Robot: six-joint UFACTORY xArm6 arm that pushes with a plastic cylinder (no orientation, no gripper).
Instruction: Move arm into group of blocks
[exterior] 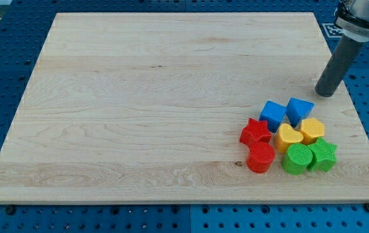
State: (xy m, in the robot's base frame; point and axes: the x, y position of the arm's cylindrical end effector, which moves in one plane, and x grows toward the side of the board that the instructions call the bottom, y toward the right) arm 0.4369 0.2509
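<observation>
A tight group of blocks lies at the view's lower right of the wooden board (139, 97). It holds a blue cube (274, 114), a blue triangle (299, 109), a red star (256, 132), a red cylinder (260, 157), a yellow heart (289, 137), a yellow hexagon (312, 130), a green cylinder (297, 158) and a green star (323, 155). My tip (325, 93) rests on the board at the view's right, just above and to the right of the blue triangle, apart from it.
The board sits on a blue perforated table (3, 58). The board's right edge (356, 110) runs close to my tip and the group.
</observation>
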